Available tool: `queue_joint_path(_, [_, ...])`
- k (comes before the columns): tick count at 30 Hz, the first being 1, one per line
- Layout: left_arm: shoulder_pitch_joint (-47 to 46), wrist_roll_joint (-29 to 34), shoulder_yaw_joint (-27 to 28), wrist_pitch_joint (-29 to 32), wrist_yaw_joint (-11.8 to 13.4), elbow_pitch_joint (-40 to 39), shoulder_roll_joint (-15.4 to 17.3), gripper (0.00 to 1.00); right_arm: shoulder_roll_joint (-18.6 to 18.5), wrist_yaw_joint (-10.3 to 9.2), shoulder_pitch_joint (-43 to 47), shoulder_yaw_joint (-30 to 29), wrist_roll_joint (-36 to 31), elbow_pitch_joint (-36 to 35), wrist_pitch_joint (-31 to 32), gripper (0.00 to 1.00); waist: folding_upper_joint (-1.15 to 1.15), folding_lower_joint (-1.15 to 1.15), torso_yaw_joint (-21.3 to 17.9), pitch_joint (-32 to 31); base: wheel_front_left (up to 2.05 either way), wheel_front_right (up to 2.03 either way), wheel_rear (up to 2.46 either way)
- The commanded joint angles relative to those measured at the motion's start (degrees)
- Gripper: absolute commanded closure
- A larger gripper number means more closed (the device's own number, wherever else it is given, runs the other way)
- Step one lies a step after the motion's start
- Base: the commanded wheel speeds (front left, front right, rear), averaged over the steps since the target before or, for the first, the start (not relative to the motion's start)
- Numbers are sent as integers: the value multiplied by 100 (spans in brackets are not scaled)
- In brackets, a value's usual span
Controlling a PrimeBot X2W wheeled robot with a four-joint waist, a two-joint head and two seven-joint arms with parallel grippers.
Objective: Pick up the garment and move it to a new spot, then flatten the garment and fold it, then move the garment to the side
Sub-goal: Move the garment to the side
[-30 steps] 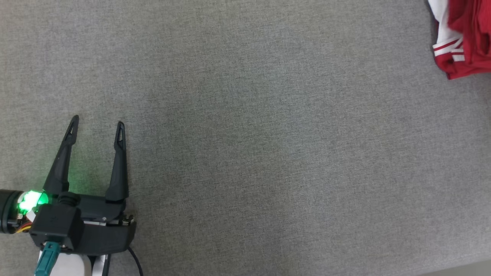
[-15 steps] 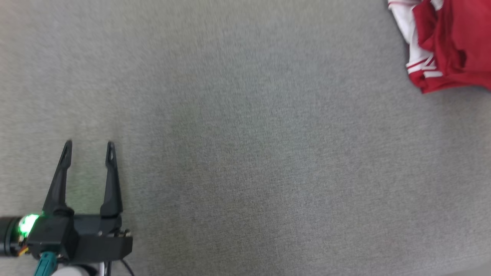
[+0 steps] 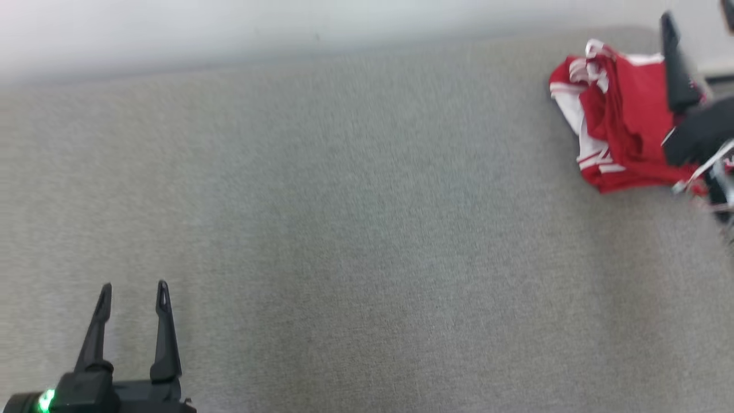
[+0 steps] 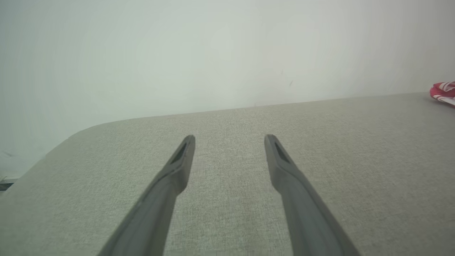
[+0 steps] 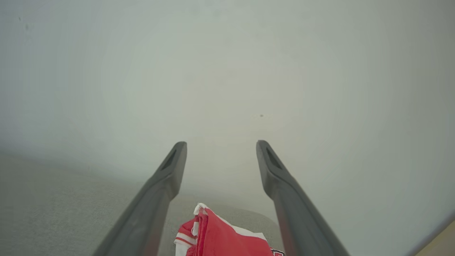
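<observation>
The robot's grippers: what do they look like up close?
The left gripper and right gripper each have two long, dark, tapering fingers with a narrow slot near each tip. The left's black base carries a green light.

Nothing legible from my seat in any of the three views. Garment: red cloth with white bands, plus a white mark low on its left side. That mark is too blurred for me to say whether it is lettering or only trim. The closer look from the right wrist shows striped edging on it, and I can read no letters or numbers there either.
</observation>
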Motion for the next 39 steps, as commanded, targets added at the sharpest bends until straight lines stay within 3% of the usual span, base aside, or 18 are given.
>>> queue_joint_path(1, [132,-30,29,-15,-12,56,-22,0,172,-18,283,-116,-87,-168,-20,0,1,1,181,-451,0,0,0])
queue_joint_path(6, [301,-27,44,-15,-17,243,-46,0,688,-19,1166,-1136,-205,-777,-20,0,1,1,240,-753,0,0,0])
queue_joint_path(11, [466,-11,29,-15,-32,347,-72,0,1258,-18,2212,-1783,-531,-1255,-12,0,1,1,309,-1003,0,0,0])
queue_joint_path(23, [438,31,-82,-15,-77,485,-139,0,1961,-18,4032,-2156,-841,-2326,-13,0,1,1,522,-1218,0,0,0])
queue_joint_path(32, [507,17,-25,-15,-56,664,-137,0,2755,-18,5079,-2427,-1147,-2841,-12,0,1,1,615,-1369,0,0,0])
queue_joint_path(39, [592,85,33,-15,12,788,-88,0,2958,-18,5485,-2263,-1316,-2941,-13,0,1,1,635,-1507,0,0,0])
